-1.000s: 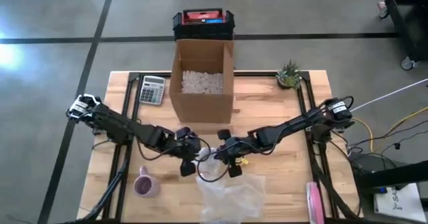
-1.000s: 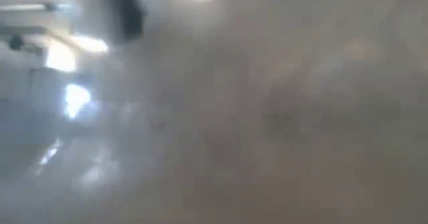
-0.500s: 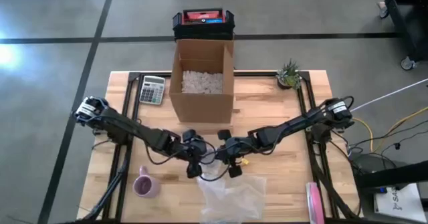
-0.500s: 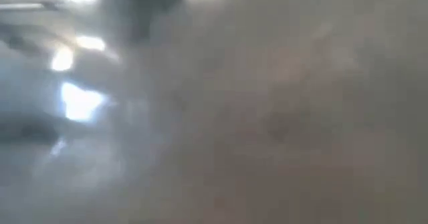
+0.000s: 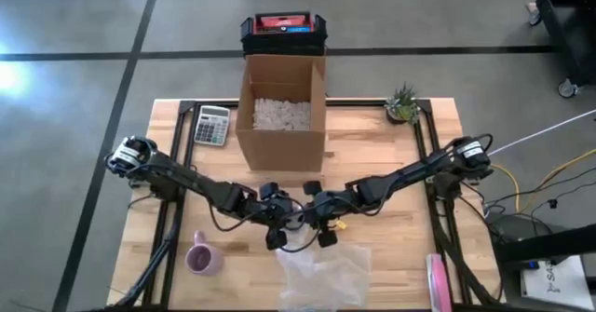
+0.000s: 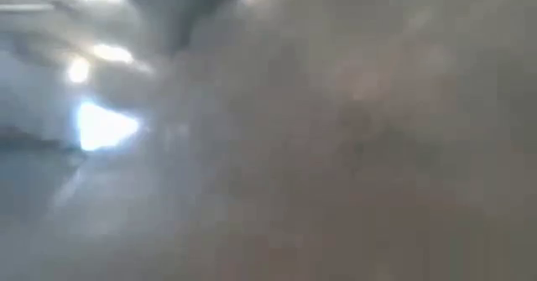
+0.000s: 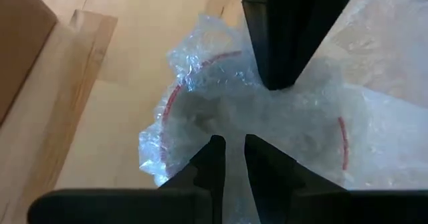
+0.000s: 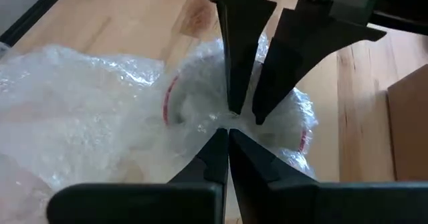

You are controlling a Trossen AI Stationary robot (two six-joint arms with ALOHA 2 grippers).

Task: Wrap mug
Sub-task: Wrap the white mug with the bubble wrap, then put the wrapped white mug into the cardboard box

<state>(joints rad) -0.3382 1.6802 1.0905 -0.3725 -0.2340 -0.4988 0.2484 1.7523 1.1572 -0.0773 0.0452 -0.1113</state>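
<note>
A sheet of clear bubble wrap [image 5: 321, 273] with red curved marks lies near the table's front edge. Its far part [image 8: 194, 110] is bunched up and raised between the two grippers. My left gripper [image 5: 282, 226] reaches it from the left and my right gripper [image 5: 309, 221] from the right. Their fingertips nearly meet, and the right ones are shut on the wrap, the left ones still slightly apart. The purple mug [image 5: 200, 258] stands upright on the table to the near left, apart from the wrap and both grippers. The low view shows a grey-brown blur with bright lights at the upper left. My left gripper has its two fingers slightly apart at the raised bunch of bubble wrap [image 7: 231, 127], slanting down from the table's left. The wrap's near part lies on the table. My right gripper pinches the same bunch [image 8: 224, 120] between its two fingers, right opposite the left fingertips, coming from the table's right. Several crumpled layers sit in the hold.
An open cardboard box [image 5: 279, 116] with white filling stands at the back centre, with a red-and-black case [image 5: 282, 33] behind it. A calculator [image 5: 212, 124] lies left of the box, and a small plant [image 5: 402, 102] is at the back right. A pink object [image 5: 436, 279] lies at the near right.
My left gripper has moved toward the table's right, closing in on my right gripper and the raised bunch of bubble wrap.
</note>
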